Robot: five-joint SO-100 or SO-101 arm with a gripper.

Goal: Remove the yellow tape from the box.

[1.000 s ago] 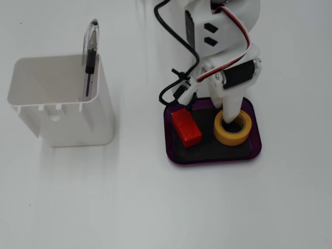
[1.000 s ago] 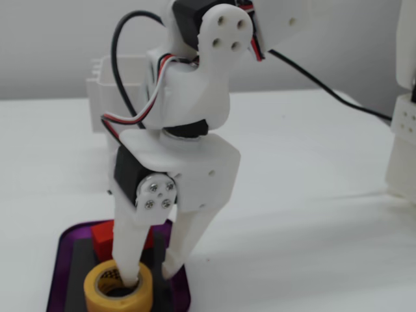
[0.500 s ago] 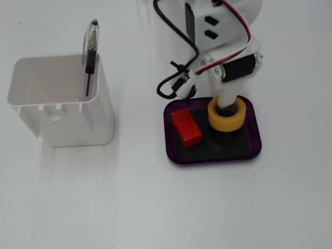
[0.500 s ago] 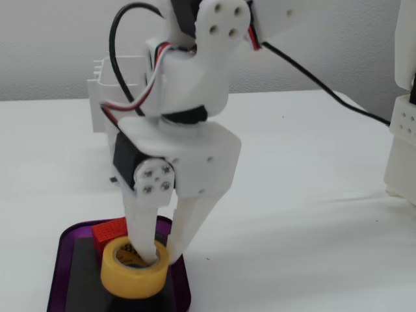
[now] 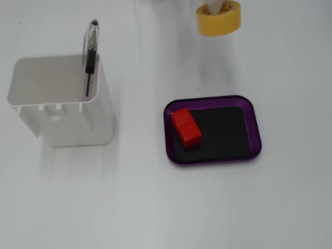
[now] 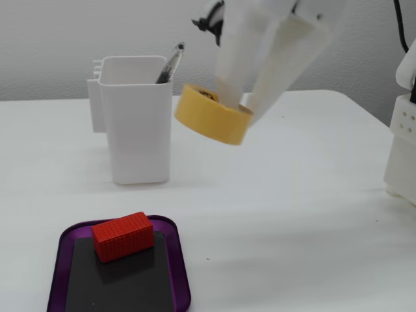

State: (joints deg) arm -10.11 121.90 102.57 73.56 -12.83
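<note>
Jaws (image 6: 235,104) are closed on the yellow tape (image 6: 212,114), one white finger (image 6: 229,62) passing through the ring's hole and the other (image 6: 286,65) bearing on its outer wall; the hold is plain in a fixed view from the side. Tape hangs tilted in the air, clear of the bench (image 6: 292,208), with its lower edge toward the camera in that view. In a fixed view from above, the tape (image 5: 218,18) sits at the top edge of the picture, well apart from the box (image 5: 255,129) and beyond its far side, with a white fingertip (image 5: 213,8) showing inside the ring.

Box lies flat on the bench (image 5: 155,207), purple rim around a black floor. A red block (image 5: 186,127) rests inside the box, against its left end in the view from above, set at a slant to the walls. Seen from the side, the block (image 6: 123,236) lies at the far end of the box (image 6: 179,260).

A white container (image 5: 62,101) stands upright on the bench to the left of the box in the view from above, well apart from it, with a pen (image 5: 91,52) leaning inside. From the side, the container (image 6: 133,117) stands behind the box, and the tape hangs just to its right.
</note>
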